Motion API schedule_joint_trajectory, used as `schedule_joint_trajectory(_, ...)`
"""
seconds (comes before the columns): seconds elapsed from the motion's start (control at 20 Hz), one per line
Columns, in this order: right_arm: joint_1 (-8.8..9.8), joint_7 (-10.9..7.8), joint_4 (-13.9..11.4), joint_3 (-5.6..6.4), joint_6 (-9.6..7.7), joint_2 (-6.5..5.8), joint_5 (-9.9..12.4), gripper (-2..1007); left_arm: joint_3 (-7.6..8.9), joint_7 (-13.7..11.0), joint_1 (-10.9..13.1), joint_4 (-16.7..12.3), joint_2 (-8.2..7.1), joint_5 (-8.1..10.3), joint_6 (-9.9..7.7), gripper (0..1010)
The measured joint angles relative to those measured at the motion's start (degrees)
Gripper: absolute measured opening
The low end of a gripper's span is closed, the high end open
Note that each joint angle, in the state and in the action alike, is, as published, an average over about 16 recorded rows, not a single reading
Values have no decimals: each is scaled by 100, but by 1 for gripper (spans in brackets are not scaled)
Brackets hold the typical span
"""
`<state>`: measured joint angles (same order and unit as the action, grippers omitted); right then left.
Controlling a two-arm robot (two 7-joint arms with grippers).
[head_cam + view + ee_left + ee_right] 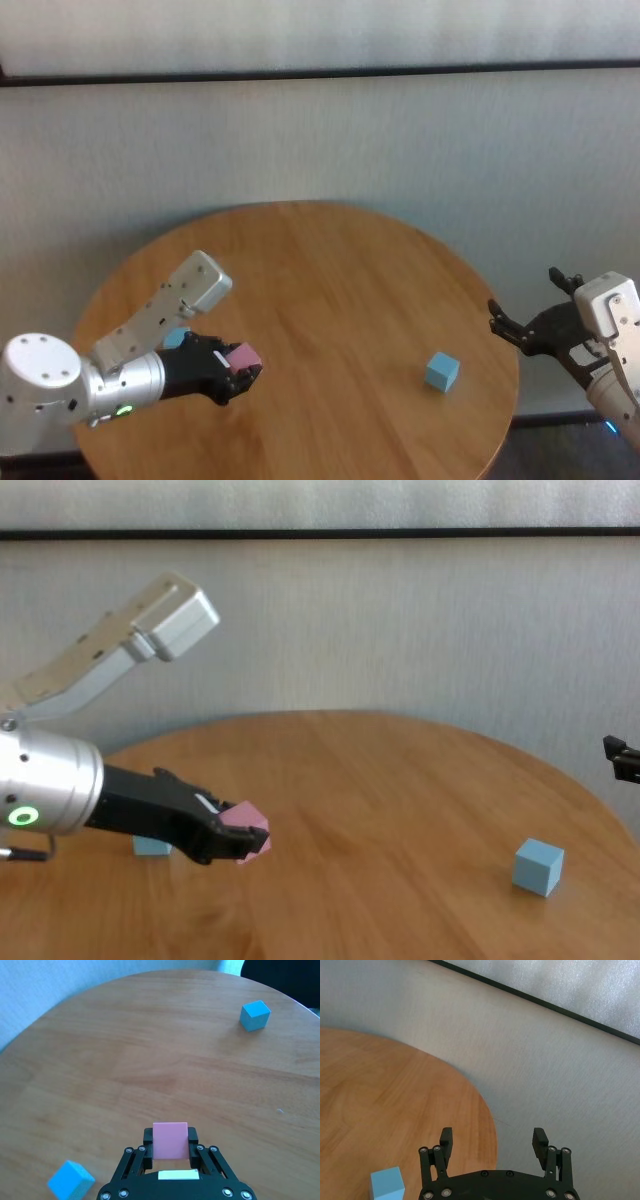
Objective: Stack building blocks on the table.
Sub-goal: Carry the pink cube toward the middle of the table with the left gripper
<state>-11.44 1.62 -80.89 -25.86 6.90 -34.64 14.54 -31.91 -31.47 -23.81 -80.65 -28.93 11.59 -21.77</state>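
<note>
step: carry. left gripper (170,1152) fingers clamped on pink block (170,1140), raised over worktop (330,300); next, set it squarely on a blue block (71,1180). right gripper (492,1142) parked, fingers apart.

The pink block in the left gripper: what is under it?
The pink block hangs above bare table in the left gripper; nothing lies under it. One light blue block sits beside the gripper, partly hidden behind it.

There are three building blocks in all. Two are light blue (441,371) (176,338) and one is pink (243,356). One round table (340,280) carries them, and two grippers (238,375) (530,300) are present.
</note>
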Motion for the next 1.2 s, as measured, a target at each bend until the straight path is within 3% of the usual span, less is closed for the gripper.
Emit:
schedule_joint_trajectory(0.3,0,0,0,0,0,0,0,1005,-174,-223,-296,335,208,-68,104,394)
schedule_joint_trajectory(0.8,0,0,0,0,0,0,0,1005,-481,-545,-591,739,449,-13,134,394)
schedule_joint_trajectory(1.2,0,0,0,0,0,0,0,1005,-729,-609,-763,1054,578,-137,353,394)
